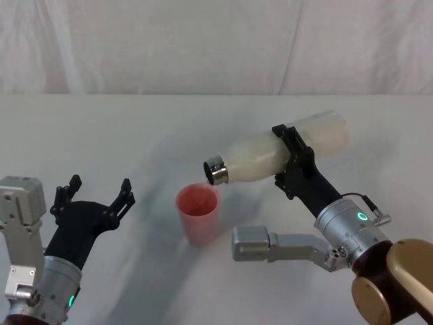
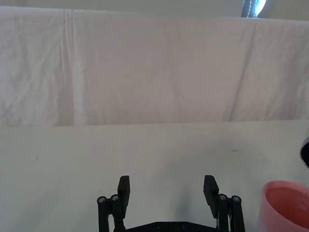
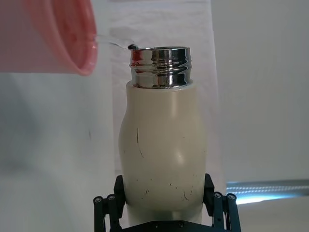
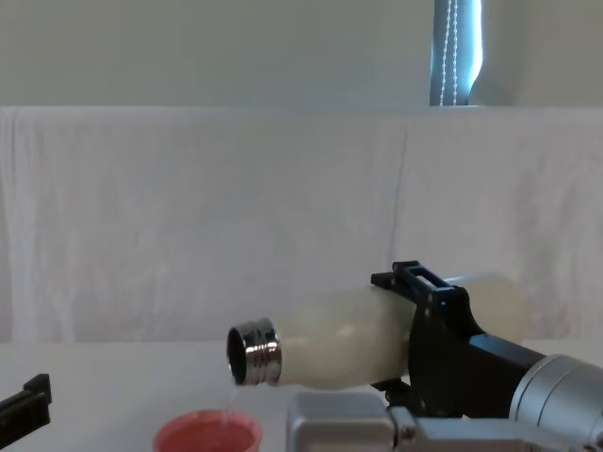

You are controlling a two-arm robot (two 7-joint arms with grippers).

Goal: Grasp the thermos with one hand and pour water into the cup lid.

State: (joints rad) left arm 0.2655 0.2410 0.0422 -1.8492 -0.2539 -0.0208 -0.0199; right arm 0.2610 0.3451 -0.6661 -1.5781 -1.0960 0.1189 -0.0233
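Centrally, thermos [image 1: 270, 152]: cream-white bottle held nearly horizontal above the table [image 1: 101, 128], steel neck [image 1: 216, 170] pointing toward the robot's left and dipping slightly; scuff marks show on its body in the right wrist view [image 3: 161, 159].
Right gripper [image 1: 292, 161]: black fingers clamped around the thermos body, one on each side, at about mid-length; the silver-grey arm [image 1: 345, 230] runs back toward the lower right of the head view.
Cup lid [image 1: 198, 213]: small salmon-pink cup standing upright on the table, directly beneath and just left of the steel neck; not touching the bottle.
Water: a thin clear stream leaves the lower lip of the neck and falls toward the cup lid's open mouth, seen in the chest view [image 4: 231, 394] and the right wrist view [image 3: 113, 43].
Left gripper [image 1: 95, 193]: low over the table on the robot's left, well apart from the cup lid, fingers spread wide and holding nothing; the left wrist view shows its two fingertips [image 2: 124, 186] parted with the cup lid at the edge [image 2: 286, 205].
Backdrop: wrinkled white cloth [image 4: 188, 217] hanging behind the table.
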